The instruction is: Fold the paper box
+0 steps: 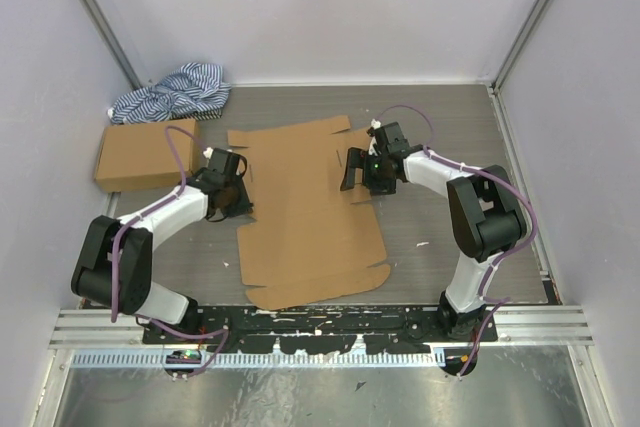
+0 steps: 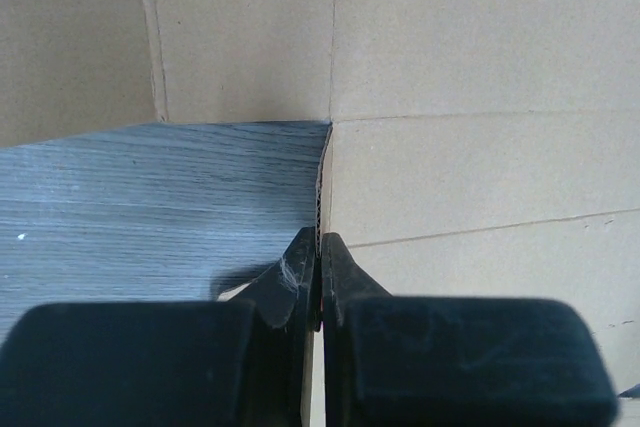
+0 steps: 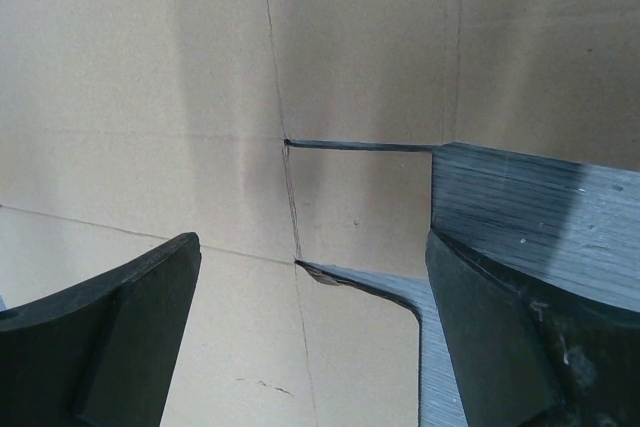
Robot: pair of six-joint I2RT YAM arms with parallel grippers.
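The paper box [image 1: 310, 217] lies flat on the grey table as an unfolded brown cardboard blank between the two arms. My left gripper [image 1: 238, 199] is at the blank's left edge. In the left wrist view it [image 2: 319, 247] is shut on the thin cardboard edge of the paper box [image 2: 480, 147], which runs up between the two black fingers. My right gripper [image 1: 358, 182] hovers over the blank's right side. In the right wrist view it [image 3: 310, 277] stands wide open above a small side flap of the paper box [image 3: 150, 97], with nothing between its fingers.
A ready-made brown cardboard box [image 1: 145, 154] sits at the left, behind the left arm. A blue-white striped cloth [image 1: 175, 92] is bunched in the far left corner. White walls close the table on three sides. A metal rail [image 1: 320, 322] runs along the near edge.
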